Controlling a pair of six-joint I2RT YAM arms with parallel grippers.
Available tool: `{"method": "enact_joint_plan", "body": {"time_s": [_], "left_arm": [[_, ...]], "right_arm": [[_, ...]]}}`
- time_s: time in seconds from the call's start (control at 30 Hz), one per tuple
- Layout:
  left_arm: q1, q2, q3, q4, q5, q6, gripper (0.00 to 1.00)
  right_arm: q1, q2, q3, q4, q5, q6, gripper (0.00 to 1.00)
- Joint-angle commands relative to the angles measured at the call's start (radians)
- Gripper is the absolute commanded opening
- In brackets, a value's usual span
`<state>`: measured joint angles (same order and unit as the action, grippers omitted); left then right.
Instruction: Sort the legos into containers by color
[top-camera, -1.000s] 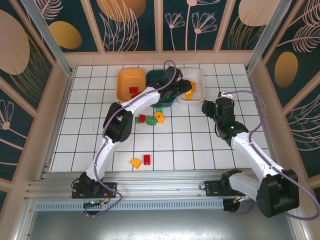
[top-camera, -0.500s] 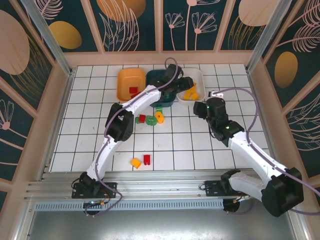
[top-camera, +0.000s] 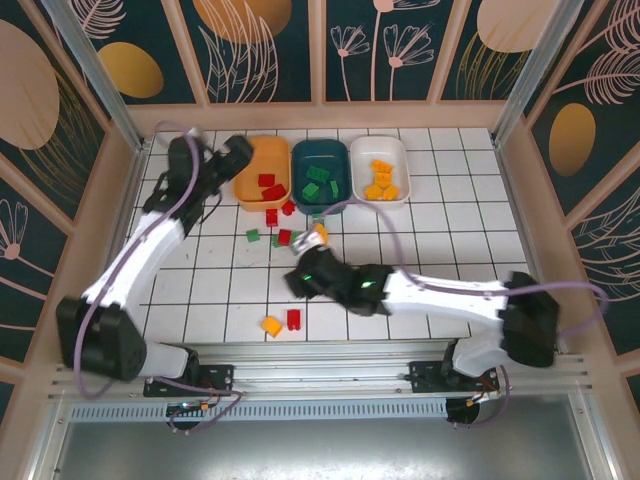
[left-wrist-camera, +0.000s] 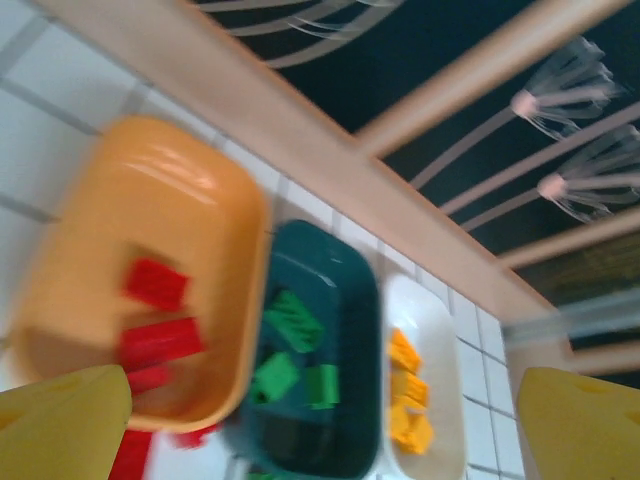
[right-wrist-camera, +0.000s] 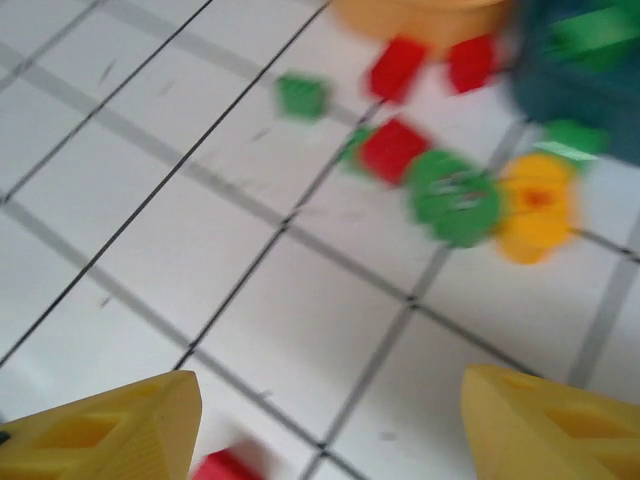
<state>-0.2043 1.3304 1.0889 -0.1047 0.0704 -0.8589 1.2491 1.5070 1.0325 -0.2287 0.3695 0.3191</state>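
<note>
The left arm (top-camera: 135, 250) stretches along the table's (top-camera: 200, 290) left edge to the far-left corner, with its wrist turned to the right. The left gripper (top-camera: 240, 155) has its yellow fingers (left-wrist-camera: 60, 425) spread wide. The right arm (top-camera: 450, 295) folds at the near-right corner and lies low, reaching leftward along the near edge. The right gripper (top-camera: 298, 280) faces left, its fingers (right-wrist-camera: 110, 425) well apart.

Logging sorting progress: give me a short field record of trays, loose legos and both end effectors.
orange tray: holds red legos
teal tray: holds green legos
white tray: holds yellow-orange legos
loose legos: red, green and yellow, on the table before the trays; an orange lego and a red lego nearer the arms
left end effector: open, empty, by the orange tray
right end effector: open, empty, over the table near the loose legos
</note>
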Motion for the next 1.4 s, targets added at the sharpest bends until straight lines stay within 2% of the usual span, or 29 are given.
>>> {"method": "enact_joint_plan", "body": {"time_s": [0.0,0.13,0.33,0.57,0.87,1.1,1.2,1.37], "left_arm": [[0.037,-0.097,-0.264,-0.073,-0.029,-0.076,0.99],[0.040,-0.298,-0.475,-0.092,-0.043,-0.107,0.98],[0.041,-0.478,-0.517,-0.167,-0.109,-0.091,0.98],[0.040,-0.463,-0.484,-0.194,-0.112,-0.065,0.99],[0.040,-0.447,-0.512,-0.151,-0.093,-0.087,0.98],[0.041,-0.439,-0.515,-0.151,-0.098,-0.086,0.98],[0.040,-0.439,-0.515,-0.151,-0.099,-0.090,0.98],[0.041,-0.439,-0.516,-0.148,-0.108,-0.094,0.99]], "right_arm": [[0.080,0.152,0.134,-0.088,-0.003,-0.042,0.71],[0.101,0.296,0.248,-0.154,-0.089,-0.052,0.73],[0.120,0.407,0.328,-0.217,-0.182,-0.099,0.74],[0.139,0.482,0.383,-0.256,-0.201,-0.101,0.73],[0.140,0.503,0.361,-0.262,-0.188,-0.081,0.66],[0.141,0.529,0.355,-0.237,-0.207,-0.077,0.56],[0.139,0.536,0.354,-0.232,-0.188,-0.072,0.48],[0.131,0.530,0.364,-0.211,-0.167,-0.070,0.30]]}}
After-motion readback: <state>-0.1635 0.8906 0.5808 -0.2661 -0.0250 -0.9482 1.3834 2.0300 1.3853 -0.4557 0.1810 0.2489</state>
